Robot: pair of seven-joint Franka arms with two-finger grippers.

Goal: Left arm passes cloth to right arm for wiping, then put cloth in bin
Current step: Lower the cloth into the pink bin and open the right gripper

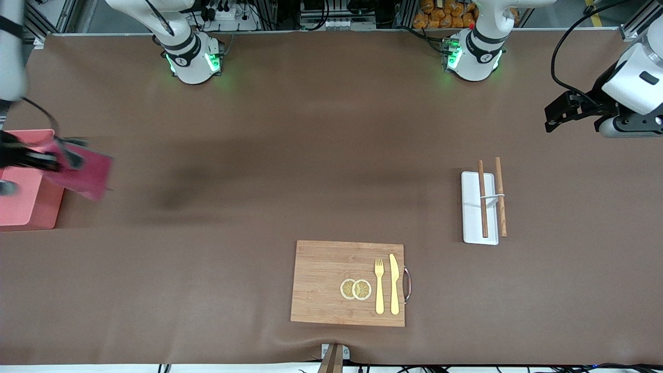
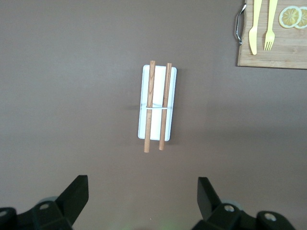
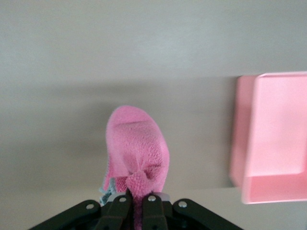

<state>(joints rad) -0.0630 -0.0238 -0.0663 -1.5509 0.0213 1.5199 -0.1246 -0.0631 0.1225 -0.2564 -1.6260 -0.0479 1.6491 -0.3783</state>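
Right gripper (image 3: 136,201): I see it clenched on a bunched corner of the cloth (image 1: 83,171), up in the air at the right arm's end of the table, over the edge of the bin (image 1: 26,207).
Cloth: it hangs from the fingers, mostly over bare table just beside the bin's wall; in the right wrist view it droops as a soft pink lobe with a sliver of grey face at the pinch.
Bin: it sits on the table at the right arm's end, open side up; I see nothing in the part that shows.
Left gripper (image 2: 141,201): released, jaws wide and holding nothing, waiting above the table near the white tray (image 1: 479,207) with its two wooden sticks (image 1: 491,197).
Risk, missed drop: I judge that if I let go now, most of the cloth falls outside the bin or drapes over its wall, since its bulk hangs off to the side.
Risk, snag: the fabric may cling to the fingers when they part.
Risk, knock: lowering too close could nudge the bin's wall.
Writing: I can read no brand, label or text anywhere.
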